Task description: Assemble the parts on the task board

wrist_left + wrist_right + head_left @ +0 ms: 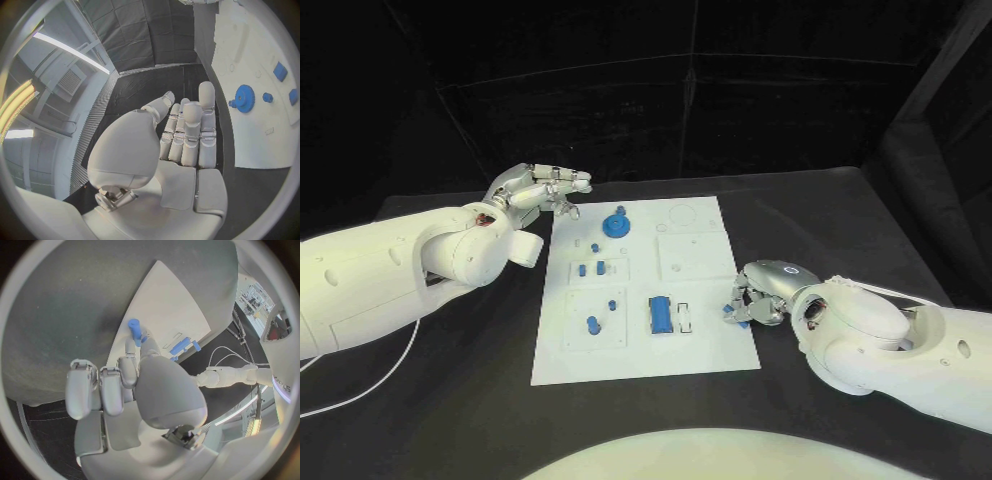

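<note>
Fingers on my right hand (pixel 759 298) pinch a small stiff blue plastic peg (pixel 134 328) by its lower end at the white task board (pixel 718 350) edge, prob light & slippery; left hand (pixel 540 188) spread, holding nothing.

A white rectangular task board (pixel 711 350) lies flat in the middle of the black table, its long sides running away from the robot. Small blue parts sit on it. Near the far end is a round blue gear (pixel 617 224) with a toothed rim. Below it, on the left half, lie a few small blue pegs (pixel 599 267), and nearer the robot another small blue piece (pixel 593 324). Beside that, toward the middle, a larger blue rectangular block (pixel 659 313) lies flat. At the board's right edge, a small blue peg (pixel 134 326) is pinched in the fingers of the right hand (pixel 764 293).
</note>
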You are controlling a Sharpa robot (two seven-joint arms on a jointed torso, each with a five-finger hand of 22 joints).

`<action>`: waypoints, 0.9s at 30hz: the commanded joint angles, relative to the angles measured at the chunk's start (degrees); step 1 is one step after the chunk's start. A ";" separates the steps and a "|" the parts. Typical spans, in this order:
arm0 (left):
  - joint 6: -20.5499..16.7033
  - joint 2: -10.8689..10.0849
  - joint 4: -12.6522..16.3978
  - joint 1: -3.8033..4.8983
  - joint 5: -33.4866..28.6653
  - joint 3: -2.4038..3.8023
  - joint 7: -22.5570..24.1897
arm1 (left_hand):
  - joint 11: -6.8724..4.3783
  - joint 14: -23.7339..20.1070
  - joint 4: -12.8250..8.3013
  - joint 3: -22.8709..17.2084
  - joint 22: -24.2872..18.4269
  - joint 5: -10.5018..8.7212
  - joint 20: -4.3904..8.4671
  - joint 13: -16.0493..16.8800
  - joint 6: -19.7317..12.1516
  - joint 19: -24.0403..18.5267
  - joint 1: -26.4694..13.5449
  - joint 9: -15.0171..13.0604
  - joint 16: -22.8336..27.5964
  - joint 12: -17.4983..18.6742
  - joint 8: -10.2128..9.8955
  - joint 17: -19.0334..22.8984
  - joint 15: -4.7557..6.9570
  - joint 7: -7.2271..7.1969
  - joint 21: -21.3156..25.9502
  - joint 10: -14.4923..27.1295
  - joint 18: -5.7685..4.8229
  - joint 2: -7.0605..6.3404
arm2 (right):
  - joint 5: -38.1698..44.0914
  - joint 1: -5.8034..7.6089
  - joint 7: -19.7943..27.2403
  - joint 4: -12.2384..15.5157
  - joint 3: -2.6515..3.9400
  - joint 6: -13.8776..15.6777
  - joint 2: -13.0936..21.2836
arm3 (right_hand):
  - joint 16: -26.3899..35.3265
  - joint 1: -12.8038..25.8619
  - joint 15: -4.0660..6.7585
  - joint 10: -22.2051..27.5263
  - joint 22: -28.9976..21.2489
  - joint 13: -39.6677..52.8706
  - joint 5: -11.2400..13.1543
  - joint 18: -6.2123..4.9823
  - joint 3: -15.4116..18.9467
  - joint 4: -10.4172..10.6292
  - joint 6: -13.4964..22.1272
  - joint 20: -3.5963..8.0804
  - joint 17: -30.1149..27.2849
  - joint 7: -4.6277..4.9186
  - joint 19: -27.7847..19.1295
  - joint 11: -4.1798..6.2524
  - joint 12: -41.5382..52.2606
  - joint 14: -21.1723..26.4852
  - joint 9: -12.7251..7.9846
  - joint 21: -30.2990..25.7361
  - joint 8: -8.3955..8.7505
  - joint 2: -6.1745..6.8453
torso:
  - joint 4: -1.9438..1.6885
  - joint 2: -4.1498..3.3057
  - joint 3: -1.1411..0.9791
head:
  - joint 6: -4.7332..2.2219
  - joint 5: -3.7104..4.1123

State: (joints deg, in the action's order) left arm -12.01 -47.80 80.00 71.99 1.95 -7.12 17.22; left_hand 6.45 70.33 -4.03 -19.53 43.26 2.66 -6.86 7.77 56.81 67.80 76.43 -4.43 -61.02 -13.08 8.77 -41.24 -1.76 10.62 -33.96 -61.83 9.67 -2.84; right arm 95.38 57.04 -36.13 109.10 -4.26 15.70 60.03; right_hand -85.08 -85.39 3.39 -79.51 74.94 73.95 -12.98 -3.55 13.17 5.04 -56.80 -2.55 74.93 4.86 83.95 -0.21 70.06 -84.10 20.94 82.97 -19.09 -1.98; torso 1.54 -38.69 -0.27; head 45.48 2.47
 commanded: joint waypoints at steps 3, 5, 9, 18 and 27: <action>0.67 -0.07 0.15 0.09 -0.16 0.04 0.14 | -0.01 -0.41 0.04 0.24 -0.05 0.20 -0.38 0.05 -0.35 0.13 0.34 0.06 -0.30 -0.31 0.39 0.05 0.16 0.03 0.25 0.52 0.78 0.23 | 1.48 -0.72 -1.42 -0.15 -0.57 -4.61 -0.24 | -0.20 -4.52 0.48 0.39 3.89 -0.06 -0.33 1.03 -2.19 -1.45 -0.59 0.26 8.35 -0.10 1.05 0.15 -0.30 -4.37 -0.71 0.17 0.69 -2.90 | 0.08 -0.03 -0.05 | 0.04 -0.15; 0.67 -0.09 0.16 0.09 -0.16 0.04 0.14 | -0.01 -0.41 0.04 0.24 -0.05 0.20 -0.38 0.05 -0.35 0.13 0.34 0.06 -0.30 -0.31 0.39 0.05 0.16 0.03 0.25 0.52 0.78 0.23 | 1.09 -0.74 -1.48 0.02 -0.57 -3.67 -0.22 | -0.17 -4.69 0.44 0.43 3.81 -0.06 -1.24 1.01 -2.97 -1.70 -0.73 0.28 8.32 -0.02 1.01 0.15 -0.37 -4.36 -0.89 0.12 1.09 -3.16 | 0.09 0.00 -0.06 | 0.01 -0.15; 0.67 -0.13 0.17 0.09 -0.16 0.04 0.14 | -0.01 -0.41 0.04 0.24 -0.05 0.20 -0.38 0.05 -0.35 0.13 0.34 0.06 -0.30 -0.31 0.39 0.05 0.16 0.03 0.25 0.52 0.78 0.23 | -1.20 -0.76 -1.40 0.63 -0.56 0.17 0.02 | -0.20 -3.75 0.40 0.36 3.81 0.06 -6.63 1.01 -4.98 -1.61 -1.06 0.26 8.40 0.03 1.04 0.08 -0.39 -4.38 -1.35 0.11 2.22 -3.13 | 0.04 0.00 -0.07 | 0.05 -0.17; 0.70 -0.11 0.13 0.09 -0.16 0.04 0.09 | -0.01 -0.43 -0.03 0.23 -0.06 0.21 -0.37 0.06 -0.38 0.13 0.43 0.07 -0.32 -0.36 0.42 0.07 0.16 0.03 0.26 0.57 0.78 0.24 | -9.39 -0.73 0.90 2.96 -0.52 11.49 0.92 | -0.52 -0.92 0.55 -0.18 4.05 0.39 -11.98 1.05 -10.01 -0.74 -1.94 0.34 8.87 -0.22 1.27 0.28 -0.16 -4.51 -1.56 0.26 3.59 -1.57 | -0.03 0.01 0.03 | -0.02 -0.26; 1.10 -0.12 0.21 0.09 -0.15 0.04 -0.25 | -0.01 -0.50 -0.10 0.21 -0.07 0.21 -0.37 0.06 -0.41 0.13 0.54 0.07 -0.27 -0.39 0.44 0.21 0.17 0.04 0.27 0.62 0.79 0.27 | -14.96 -0.71 2.36 3.77 -0.50 15.67 -0.17 | -0.55 2.04 0.67 -0.45 3.70 0.50 -12.71 0.98 -15.88 0.12 -2.46 0.41 8.96 -0.19 1.21 0.35 -0.26 -4.53 -1.25 -0.04 4.48 1.28 | -0.01 0.00 0.04 | -0.25 -0.71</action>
State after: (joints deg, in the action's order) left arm -11.80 -47.90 80.05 71.99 1.95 -7.13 17.09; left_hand 6.45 70.12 -4.03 -19.53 43.27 2.66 -6.86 7.76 56.81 67.80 76.65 -4.44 -61.02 -13.08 8.98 -41.08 -1.54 10.62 -33.96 -61.41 9.67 -2.62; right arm 84.57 56.27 -35.23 112.75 -4.78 27.58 59.99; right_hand -85.32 -84.14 3.61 -79.38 74.93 73.89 -25.61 -3.56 -1.69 6.21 -58.32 -2.55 74.92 5.14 83.94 -0.35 69.57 -84.07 18.67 82.97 -14.61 -1.10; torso 1.52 -38.68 -0.25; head 45.26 1.83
